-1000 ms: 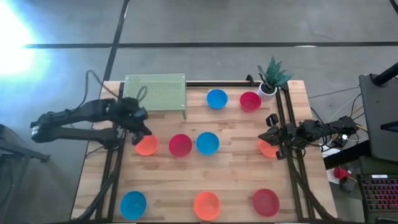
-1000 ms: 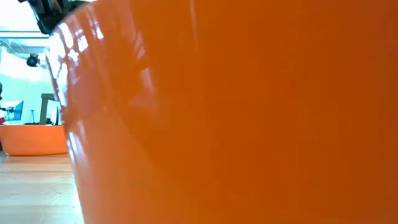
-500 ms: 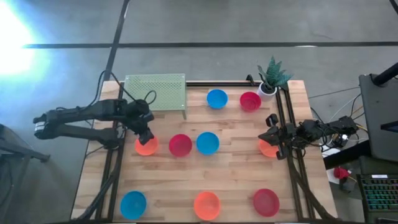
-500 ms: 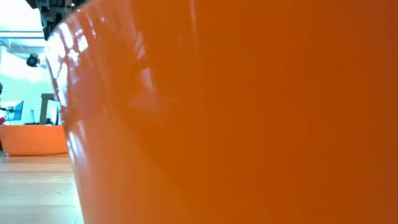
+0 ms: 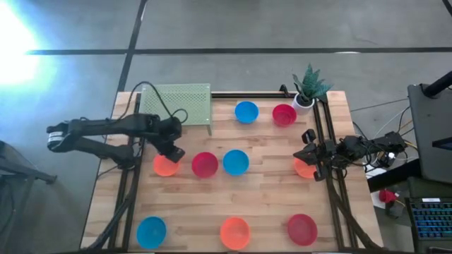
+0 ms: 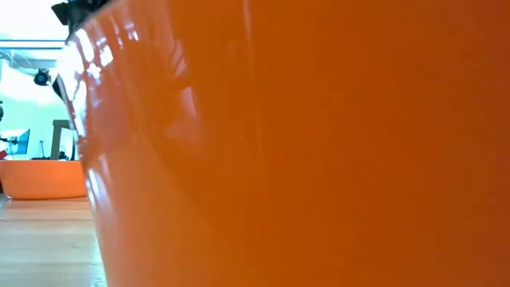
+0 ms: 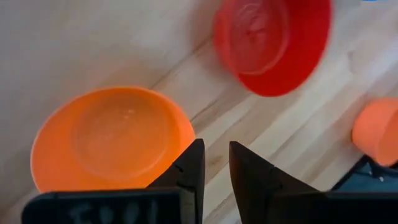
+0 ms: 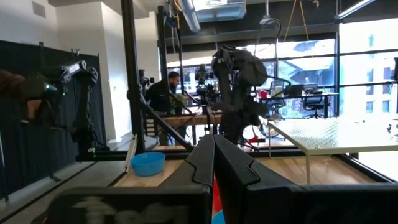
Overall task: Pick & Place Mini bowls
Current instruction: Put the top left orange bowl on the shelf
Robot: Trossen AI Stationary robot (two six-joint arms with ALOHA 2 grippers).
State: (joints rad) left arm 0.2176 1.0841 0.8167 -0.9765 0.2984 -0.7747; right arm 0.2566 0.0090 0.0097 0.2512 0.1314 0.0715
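Several mini bowls in blue, red and orange stand on the wooden table (image 5: 268,197). My left gripper (image 5: 174,151) hangs over the far right rim of an orange bowl (image 5: 166,166), next to a red bowl (image 5: 205,164). In the left wrist view the gripper (image 7: 215,163) is open by a narrow gap, one finger above the orange bowl's (image 7: 109,140) rim, the red bowl (image 7: 273,40) beyond. My right gripper (image 5: 308,151) waits shut at the table's right edge, above another orange bowl (image 5: 304,169). An orange bowl's wall (image 6: 319,159) fills the low view.
A green perforated box (image 5: 176,104) stands at the far left, just behind my left arm. A potted plant (image 5: 307,88) is at the far right corner. Blue (image 5: 151,231), orange (image 5: 234,233) and red (image 5: 301,229) bowls line the near edge.
My left gripper has gone down, rolling about its own axis as it went. The bowls have stayed where they were.
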